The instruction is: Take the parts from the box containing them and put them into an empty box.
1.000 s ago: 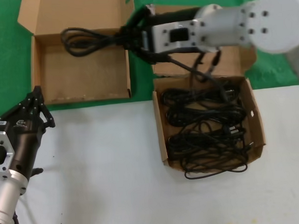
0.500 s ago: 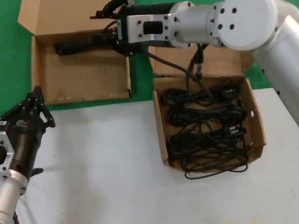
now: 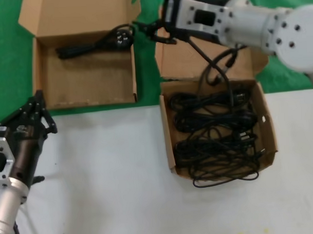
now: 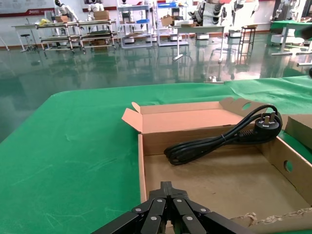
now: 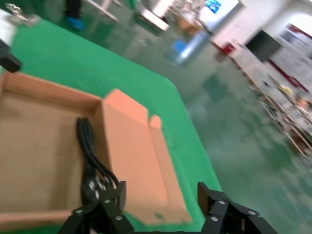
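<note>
Cord [image 3: 95, 43], one, lies along back wall of the left box [image 3: 83, 78]; remaining cords [image 3: 216, 133] fill the right box [image 3: 269, 124]. My right hand [image 3: 151, 32] spread, empty, between boxes. My left hand [image 3: 30, 119] pressed together, over worktop [image 3: 113, 190].

The right arm [image 3: 277, 28] was a glossy white casing with rounded joint housings, small dark screws ringed on a round cap, and a black rectangular inset on its boxy wrist block. A thin black cable [image 3: 216, 63] looped beneath it. Its right gripper [image 3: 149, 31] had black jointed fingers. The left arm [image 3: 6, 204], at the lower left, was silver metal ending in a black cylinder with a small white marking and the black left gripper [image 3: 37, 108].
</note>
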### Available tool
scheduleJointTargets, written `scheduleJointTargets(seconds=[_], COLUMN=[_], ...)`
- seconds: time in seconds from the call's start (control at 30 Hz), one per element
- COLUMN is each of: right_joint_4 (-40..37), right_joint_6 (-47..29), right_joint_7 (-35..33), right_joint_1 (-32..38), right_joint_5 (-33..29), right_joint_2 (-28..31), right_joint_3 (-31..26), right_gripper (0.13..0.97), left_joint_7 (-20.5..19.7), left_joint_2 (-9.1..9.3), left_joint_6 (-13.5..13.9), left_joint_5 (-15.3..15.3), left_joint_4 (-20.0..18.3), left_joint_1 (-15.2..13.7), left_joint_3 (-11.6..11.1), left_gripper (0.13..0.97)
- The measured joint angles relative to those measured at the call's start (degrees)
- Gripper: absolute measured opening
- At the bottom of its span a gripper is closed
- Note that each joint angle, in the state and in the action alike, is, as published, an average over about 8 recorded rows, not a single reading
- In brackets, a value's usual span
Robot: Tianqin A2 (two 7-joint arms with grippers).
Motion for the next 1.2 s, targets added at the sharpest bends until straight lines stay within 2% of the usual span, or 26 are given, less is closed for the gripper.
scheduleJointTargets(seconds=[0.17, 0.43, 0.53, 0.73, 1.03, 1.2], right_joint_4=[6.1, 13.9, 16.0, 17.7, 17.9, 18.1], right_joint_6=[2.6, 6.7, 7.8, 8.6, 10.8, 12.6], right_joint_7=[3.8, 5.9, 6.3, 6.6, 6.3, 5.9], right_joint_1=[-6.2, -15.4, -18.0, -20.2, -23.2, -25.6], right_joint_5=[-1.9, -2.1, -1.8, -1.3, 2.0, 4.8], right_joint_2=[3.0, 7.0, 7.9, 8.4, 8.0, 7.7], right_joint_3=[4.8, 11.8, 13.7, 15.3, 16.1, 16.7], right_gripper=[0.494, 0.700, 0.739, 0.854, 0.942, 0.954], left_joint_7=[0.0, 0.0, 0.0, 0.0, 0.0, 0.1], left_joint_2=[0.00, 0.00, 0.00, 0.00, -0.01, -0.02], left_joint_6=[0.0, 0.0, 0.0, 0.0, -0.1, -0.1], left_joint_5=[0.0, 0.0, 0.0, 0.0, -0.1, -0.2], left_joint_4=[0.0, 0.0, 0.0, 0.0, 0.0, 0.1], left_joint_1=[0.0, 0.0, 0.0, 0.0, 0.0, 0.0], left_joint_3=[0.0, 0.0, 0.0, 0.0, 0.0, 0.0], left_gripper=[0.145, 0.145, 0.145, 0.150, 0.195, 0.236])
